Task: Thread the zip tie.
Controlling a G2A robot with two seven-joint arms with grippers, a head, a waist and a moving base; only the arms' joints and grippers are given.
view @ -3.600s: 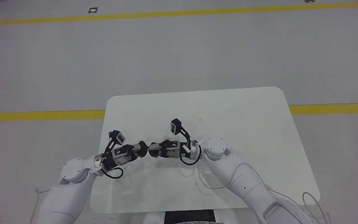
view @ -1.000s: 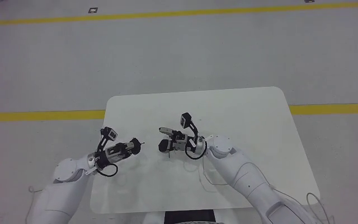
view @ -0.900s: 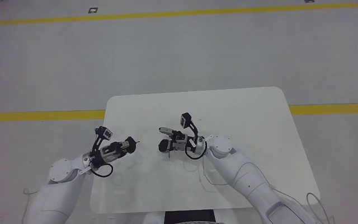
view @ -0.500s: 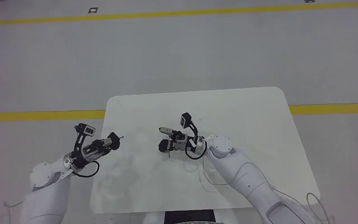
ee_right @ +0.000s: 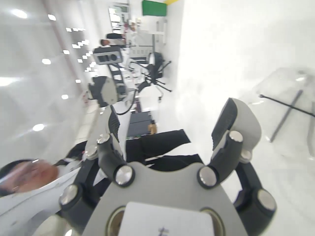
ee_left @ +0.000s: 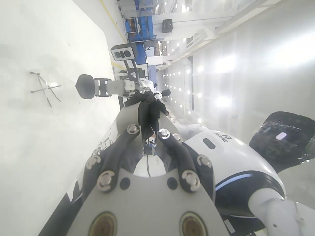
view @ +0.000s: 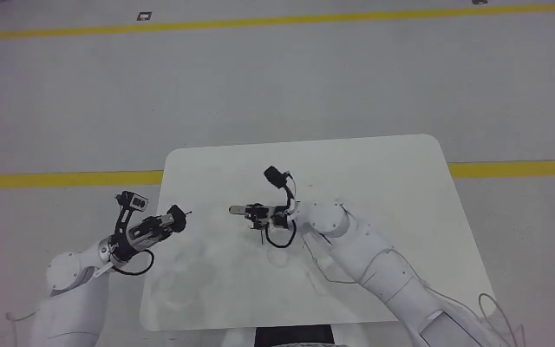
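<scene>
A thin black zip tie [view: 262, 237] lies on the white table [view: 373, 173] near its middle. It shows as crossed dark lines [ee_left: 44, 90] in the left wrist view and as a thin strand [ee_right: 286, 105] in the right wrist view. My right gripper [view: 236, 210] hovers just beside and above the tie, open, with nothing between its fingers [ee_right: 231, 116]. My left gripper [view: 179, 216] is at the table's left edge, well away from the tie. Its fingers [ee_left: 131, 114] are shut, and I cannot tell whether they pinch anything.
The table's left edge [view: 166, 199] runs under the left gripper. A yellow floor line [view: 78, 179] passes behind the table. Bare table surface stretches to the right and far side [view: 390, 225].
The left arm drew back leftward from the table's middle to its left edge, then held still. In the last half second the right gripper turned and shifted left over the tie.
</scene>
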